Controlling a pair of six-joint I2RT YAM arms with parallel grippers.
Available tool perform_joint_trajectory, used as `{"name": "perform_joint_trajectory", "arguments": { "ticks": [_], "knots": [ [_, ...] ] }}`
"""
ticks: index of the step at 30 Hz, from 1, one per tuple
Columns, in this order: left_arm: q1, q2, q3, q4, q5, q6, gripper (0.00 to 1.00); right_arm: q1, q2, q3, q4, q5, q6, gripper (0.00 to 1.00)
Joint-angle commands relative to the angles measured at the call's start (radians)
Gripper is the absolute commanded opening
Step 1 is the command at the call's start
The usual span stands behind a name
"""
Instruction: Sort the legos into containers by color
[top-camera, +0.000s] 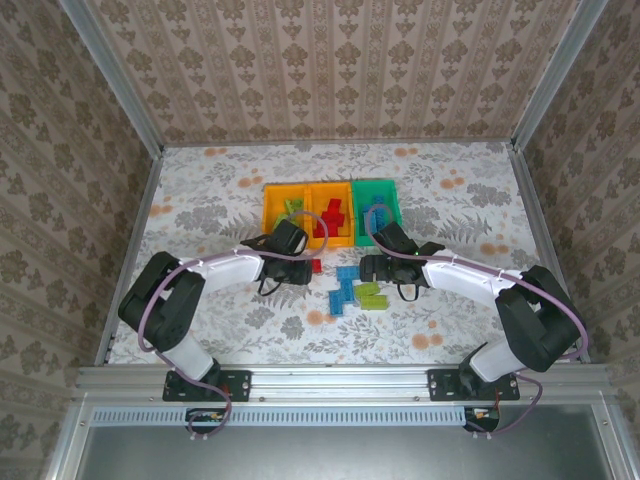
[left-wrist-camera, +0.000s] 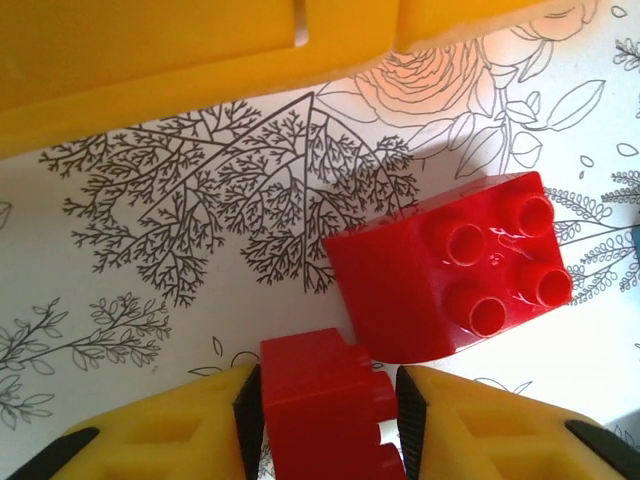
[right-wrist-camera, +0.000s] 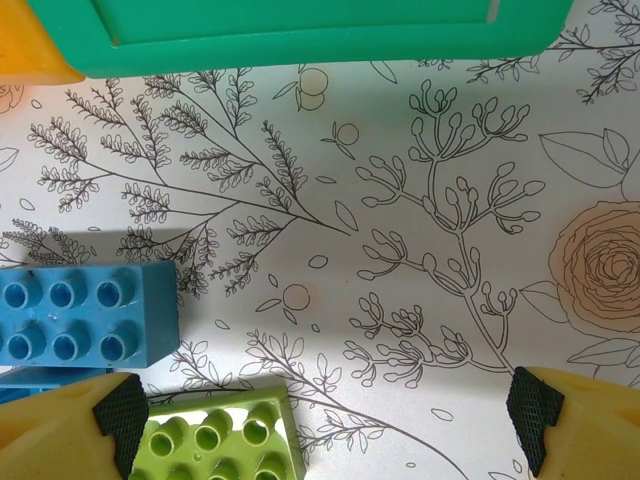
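Observation:
My left gripper is closing on a small red brick, low over the table just in front of the orange-yellow bins. A second red brick lies studs-up right beside the first one. From above, the left gripper sits below the left bin. My right gripper is open with mostly bare table between its fingers. A blue brick and a lime brick lie by its left finger. The green bin is ahead of it.
Three bins stand in a row: the left orange-yellow bin holds lime bricks, the middle one red bricks, the green bin blue bricks. Loose blue and lime bricks lie between the arms.

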Motion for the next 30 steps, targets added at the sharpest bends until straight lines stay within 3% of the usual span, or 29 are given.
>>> {"name": "perform_joint_trajectory", "arguments": {
  "ticks": [1,7,19,24,30],
  "knots": [
    [-0.003,-0.003,0.017,-0.036,-0.020,0.001,0.38,0.001,0.009,-0.002,-0.011,0.032,-0.015,0.96],
    [-0.003,-0.024,0.012,-0.043,-0.024,0.005,0.28,0.001,0.011,-0.001,-0.010,0.030,-0.015,0.96],
    [-0.029,-0.156,0.171,-0.142,-0.076,0.063,0.27,0.004,0.015,0.001,0.003,0.023,-0.016,0.96],
    [-0.012,-0.052,0.339,-0.135,-0.049,0.145,0.28,0.009,0.016,-0.010,0.026,0.008,0.004,0.96],
    [0.038,0.143,0.517,-0.073,0.067,0.163,0.28,0.017,0.008,-0.025,0.038,0.009,0.027,0.96]
  ]
}}
